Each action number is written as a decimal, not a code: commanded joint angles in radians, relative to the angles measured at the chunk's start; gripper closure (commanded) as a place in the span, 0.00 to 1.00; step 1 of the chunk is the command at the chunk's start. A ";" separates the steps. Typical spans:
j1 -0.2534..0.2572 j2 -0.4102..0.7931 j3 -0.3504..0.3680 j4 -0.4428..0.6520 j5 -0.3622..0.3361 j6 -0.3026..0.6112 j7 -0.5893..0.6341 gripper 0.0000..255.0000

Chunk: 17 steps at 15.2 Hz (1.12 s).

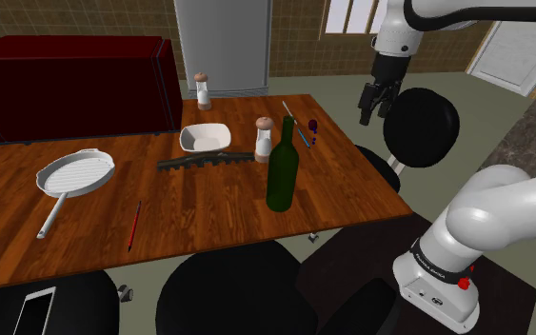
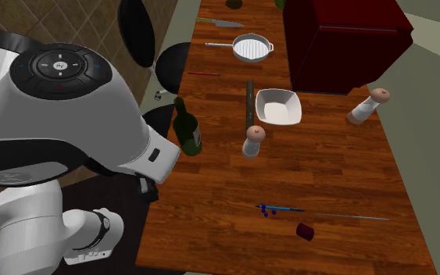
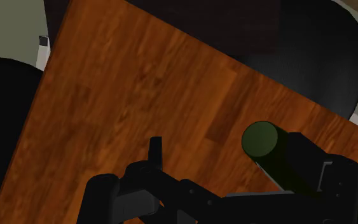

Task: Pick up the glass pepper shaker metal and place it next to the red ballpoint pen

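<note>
Shoulder view: tool (image 1: 372, 112) hangs near the tabletop (image 1: 208, 205) edge.
Open or closed, I cannot tell; a shaker (image 1: 264, 139) stands beside the bottle (image 1: 282, 167).

wooden table (image 1: 208, 205) carries pan (image 1: 75, 174), bowl (image 1: 205, 139), bottle (image 1: 282, 171), shaker (image 1: 264, 139) and red pen (image 1: 134, 226).

Reaching up from the shoulder view's lower right with the white arm (image 1: 485, 219), bent sharply at a dark joint, then stretching back along the top edge toward that view's left. Dropping the wrist down, hanging the black gripper (image 1: 374, 109) high and nearly vertical, tipped a little left. Looming large on the second exterior view's left, dark joint cap up.
</note>
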 commanded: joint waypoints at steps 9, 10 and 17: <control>0.019 0.299 0.017 0.127 0.052 0.189 0.040 0.00; 0.021 0.337 0.019 0.149 0.057 0.208 0.044 0.00; 0.032 0.602 0.027 0.336 0.095 0.302 0.069 0.00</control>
